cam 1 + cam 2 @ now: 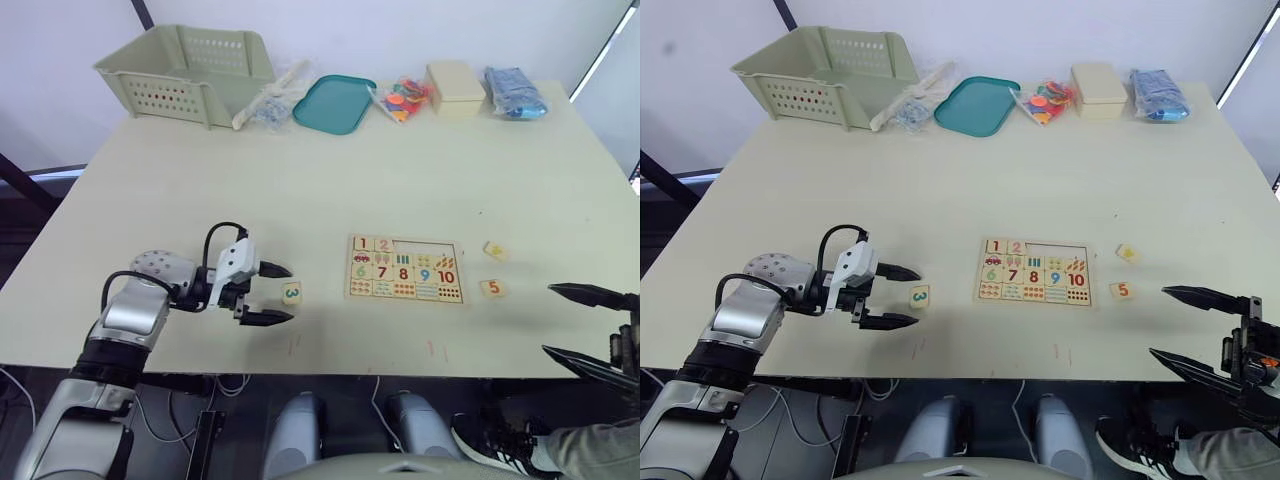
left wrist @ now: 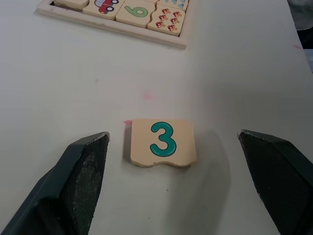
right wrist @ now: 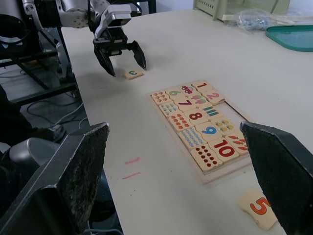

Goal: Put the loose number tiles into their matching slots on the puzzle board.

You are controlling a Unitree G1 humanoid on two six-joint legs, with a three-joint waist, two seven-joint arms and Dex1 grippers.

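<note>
Tile 3 (image 2: 163,143) is lying on the table (image 1: 300,180) between the left gripper's (image 1: 271,294) spread fingers, untouched. The right gripper (image 1: 1185,325) is hovering, spread, near tile 5 (image 1: 1122,291).

Bright, even overhead lighting. Soft shadows on counter (image 1: 300,190) beneath left hand (image 1: 272,293). No glare. Sharp focus; wrist-view fingers slightly blurred.

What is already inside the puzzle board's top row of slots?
In the puzzle board top row, tiles 1 and 2 are seated. The remaining three slots look empty; nothing covers them.
</note>
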